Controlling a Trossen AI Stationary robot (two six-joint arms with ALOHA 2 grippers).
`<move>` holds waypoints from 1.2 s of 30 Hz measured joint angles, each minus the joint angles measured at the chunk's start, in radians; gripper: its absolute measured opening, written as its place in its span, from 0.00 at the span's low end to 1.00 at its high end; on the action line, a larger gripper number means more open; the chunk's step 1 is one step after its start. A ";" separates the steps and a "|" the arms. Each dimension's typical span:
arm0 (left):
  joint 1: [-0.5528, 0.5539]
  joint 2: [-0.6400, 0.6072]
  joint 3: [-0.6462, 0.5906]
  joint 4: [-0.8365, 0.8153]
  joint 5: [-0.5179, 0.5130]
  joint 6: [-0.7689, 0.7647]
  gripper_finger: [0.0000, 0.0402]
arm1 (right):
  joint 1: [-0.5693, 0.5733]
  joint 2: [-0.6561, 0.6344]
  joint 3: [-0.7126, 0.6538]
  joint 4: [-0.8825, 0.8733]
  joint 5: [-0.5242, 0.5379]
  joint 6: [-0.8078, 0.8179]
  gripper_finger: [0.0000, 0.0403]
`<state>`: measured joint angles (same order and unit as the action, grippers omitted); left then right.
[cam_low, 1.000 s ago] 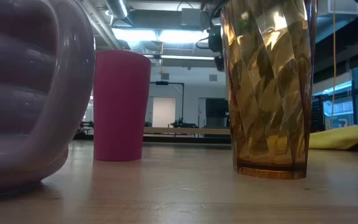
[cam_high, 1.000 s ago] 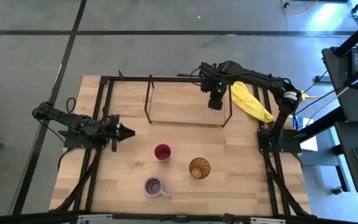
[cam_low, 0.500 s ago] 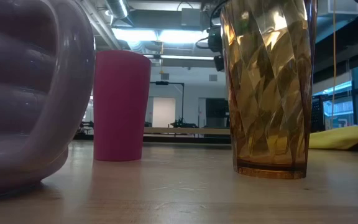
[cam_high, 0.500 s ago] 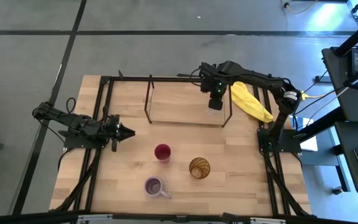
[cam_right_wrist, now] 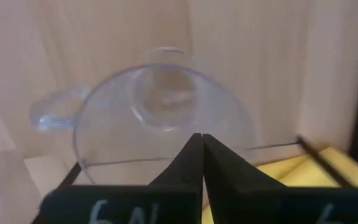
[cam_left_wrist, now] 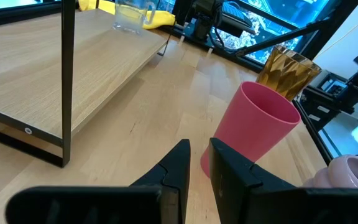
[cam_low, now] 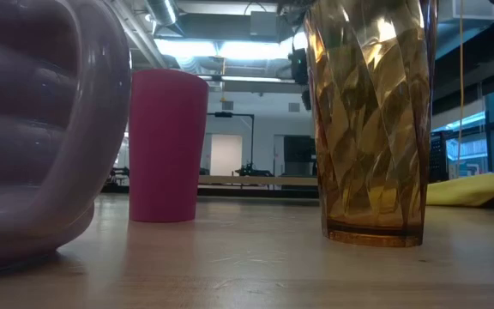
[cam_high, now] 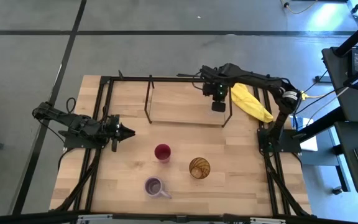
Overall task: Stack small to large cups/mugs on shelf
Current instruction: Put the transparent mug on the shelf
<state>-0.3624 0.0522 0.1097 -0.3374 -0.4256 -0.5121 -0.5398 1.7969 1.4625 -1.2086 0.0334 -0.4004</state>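
Shelf [cam_high: 179, 106]: we take this low black-rod rack with its light wood board as our landmark; it stands at the far middle of the table.
Amber tumbler [cam_high: 199, 167]: upright on the tabletop, well in front of the shelf's right half, not yet shelved.
Lavender mug [cam_high: 154, 186]: farthest in front of the shelf, left of the tumbler, its handle pointing right toward the tumbler.
Magenta cup [cam_high: 162, 152]: upright, in front of the shelf's left part and the nearest of the three to it.
Small clear glass [cam_right_wrist: 160, 118]: a small glass mug with a side handle; we see it upright on the shelf board at the right end, beside the yellow cloth [cam_high: 250, 102] lying off that end.
Right gripper [cam_high: 217, 102]: above the shelf's right end, directly over the clear glass; its fingers [cam_right_wrist: 219, 180] are pressed together and pinch nothing.
Left gripper [cam_high: 124, 132]: off the shelf's left front corner, fingers [cam_left_wrist: 176, 165] partly open, empty, pointing right.
Deciding relation: we judge the magenta cup comes next; it lies just ahead of the left gripper but off its pointing line, toward the front, so the left arm is much the nearer.
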 joint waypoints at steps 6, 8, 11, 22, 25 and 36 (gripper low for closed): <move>0.000 0.000 0.000 0.000 0.000 0.000 0.13 | 0.002 0.000 -0.047 0.043 -0.018 -0.001 0.03; 0.000 0.000 0.000 0.000 0.000 0.000 0.13 | 0.002 0.000 -0.033 0.046 -0.033 -0.001 0.03; 0.000 0.000 0.000 0.000 0.000 0.000 0.13 | 0.002 0.000 0.000 0.048 -0.043 -0.001 0.03; 0.000 0.000 0.000 0.000 0.000 0.000 0.13 | 0.002 0.000 0.155 -0.059 -0.057 0.007 0.14; 0.000 0.000 0.000 0.000 0.000 0.000 0.13 | 0.002 0.000 0.169 -0.076 -0.053 0.006 0.20; 0.000 0.000 0.000 0.000 0.000 0.000 0.13 | -0.027 0.000 0.161 -0.036 0.026 -0.063 0.23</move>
<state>-0.3626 0.0521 0.1096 -0.3374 -0.4255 -0.5121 -0.5673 1.7969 1.6239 -1.2447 0.0596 -0.4631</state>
